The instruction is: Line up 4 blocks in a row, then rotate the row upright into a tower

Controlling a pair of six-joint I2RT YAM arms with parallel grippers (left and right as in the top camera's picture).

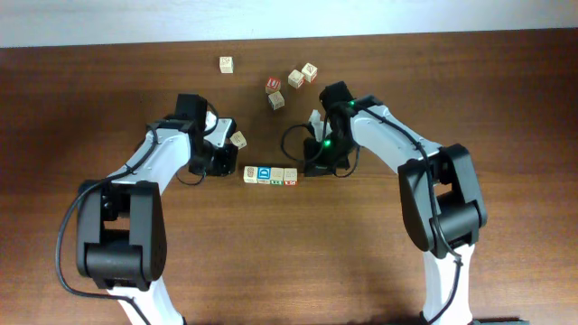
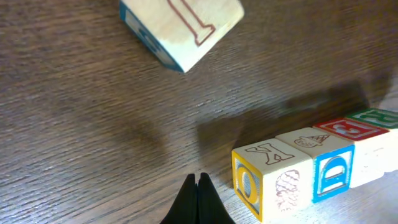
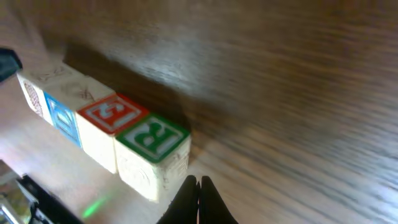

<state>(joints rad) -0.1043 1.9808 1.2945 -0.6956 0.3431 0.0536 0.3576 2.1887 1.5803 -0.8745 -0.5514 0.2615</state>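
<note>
4 blocks (image 1: 270,174) in one touching row on counter (image 1: 361,253); left jaws and right jaws both closed, empty, at opposite row ends.

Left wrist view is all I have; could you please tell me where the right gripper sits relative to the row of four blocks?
Observer: The right gripper is shut, close beside the green R block at the row's far end.
Operator: Thank you. Are there loose blocks besides the one near my fingers?
Observer: Yes, five lie scattered farther back on the table, among them a red-faced cube.
</note>
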